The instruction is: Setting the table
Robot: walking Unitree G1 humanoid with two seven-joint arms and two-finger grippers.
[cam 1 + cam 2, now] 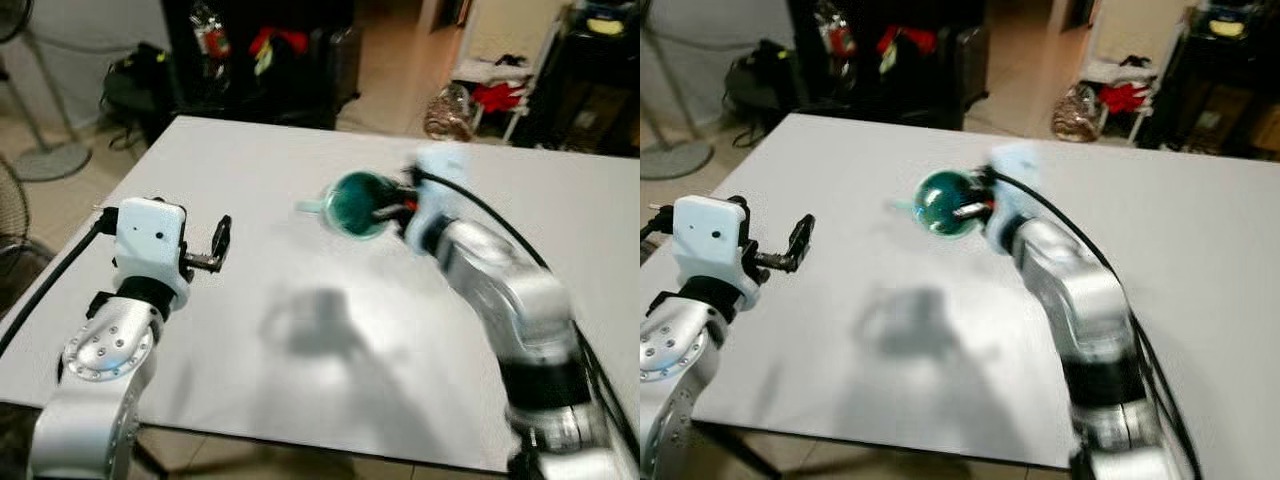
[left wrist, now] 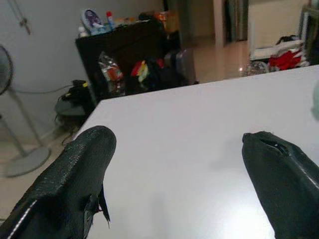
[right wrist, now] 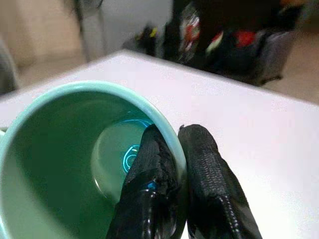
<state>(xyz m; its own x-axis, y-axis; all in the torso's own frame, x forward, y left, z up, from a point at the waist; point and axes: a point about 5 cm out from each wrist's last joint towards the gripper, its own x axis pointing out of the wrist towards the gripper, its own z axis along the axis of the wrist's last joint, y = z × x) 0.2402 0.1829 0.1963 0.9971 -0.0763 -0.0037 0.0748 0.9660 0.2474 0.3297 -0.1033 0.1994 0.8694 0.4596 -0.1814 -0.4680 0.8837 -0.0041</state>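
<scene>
Left pincer (image 1: 220,243): raised well over the near left part of the white surface (image 1: 300,380), fingers spread wide, nothing between them. Wrist view confirms the gap, only bare top beyond.

Right pincer (image 3: 174,149): further in, near mid-surface, clamped on the rim of a green mug (image 1: 357,204). One finger (image 3: 149,169) sits inside the mug, the other presses the outer wall; rim pinched between. In the head views the mug appears lifted and tipped, mouth turned toward the camera, its shadow lying on the top nearer the robot. Arm and mug are blurred.

Handling, judged: mug looks glazed ceramic, so stiff, fairly heavy for a rim pinch, smooth and slip-prone, breakable if dropped. The rim hold is off-centre, so the mug will tend to swing about the fingers; a pale handle (image 1: 312,207) sticks out on the far side from the pincer. Inside looks empty, no spill risk.

Beyond the far edge: dark cabinet (image 1: 260,50) with bags and clutter, a fan base (image 1: 50,160) on the floor at left.
</scene>
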